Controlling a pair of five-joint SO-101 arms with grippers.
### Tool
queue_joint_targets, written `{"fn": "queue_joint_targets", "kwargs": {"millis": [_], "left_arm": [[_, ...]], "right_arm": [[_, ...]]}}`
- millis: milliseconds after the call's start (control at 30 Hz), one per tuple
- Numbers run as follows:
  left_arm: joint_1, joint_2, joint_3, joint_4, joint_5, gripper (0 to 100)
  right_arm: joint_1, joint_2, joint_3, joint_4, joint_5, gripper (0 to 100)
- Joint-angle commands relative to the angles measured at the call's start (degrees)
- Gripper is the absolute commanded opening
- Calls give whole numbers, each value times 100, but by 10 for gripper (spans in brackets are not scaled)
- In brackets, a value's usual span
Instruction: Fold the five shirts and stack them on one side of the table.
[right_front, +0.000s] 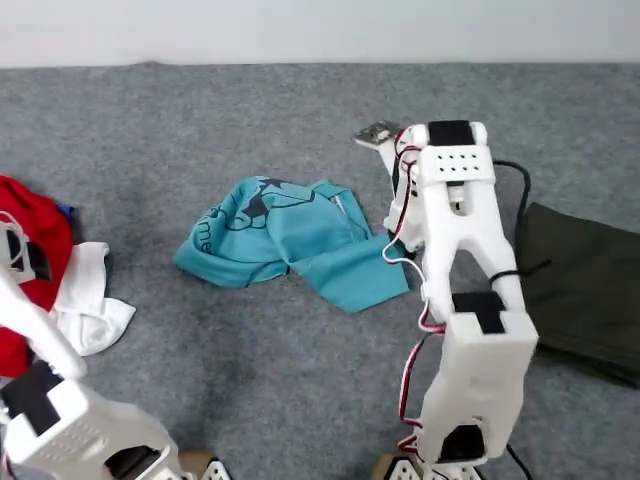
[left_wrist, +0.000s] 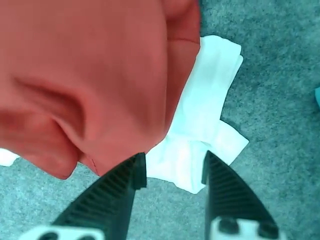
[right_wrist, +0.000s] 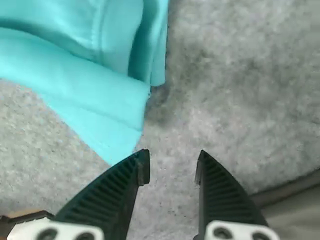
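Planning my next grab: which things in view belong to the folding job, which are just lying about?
Job: crumpled teal cloth shirt; rumpled red cloth shirt; white cloth shirt beside it; flat dark green cloth shirt.
Not the job: grey felt table cover under them.

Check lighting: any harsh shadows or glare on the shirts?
High view: soft, even light, no glare on the crumpled teal shirt. Left wrist view: gentle fold shading on the red fabric shirt. Right wrist view: a dark shadow on the grey felt tabletop beside that teal shirt's hem.
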Motion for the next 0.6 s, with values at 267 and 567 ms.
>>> {"fn": "queue_joint_targets", "kwargs": {"millis": [267,567], "left_arm": [[422,-88,-4,-88,44,141],[484,-79,-4,-97,44,141]], "right_arm": [[-769,-831,1160,224,-607,165],[-629,233,510,145,-615,165]]}}
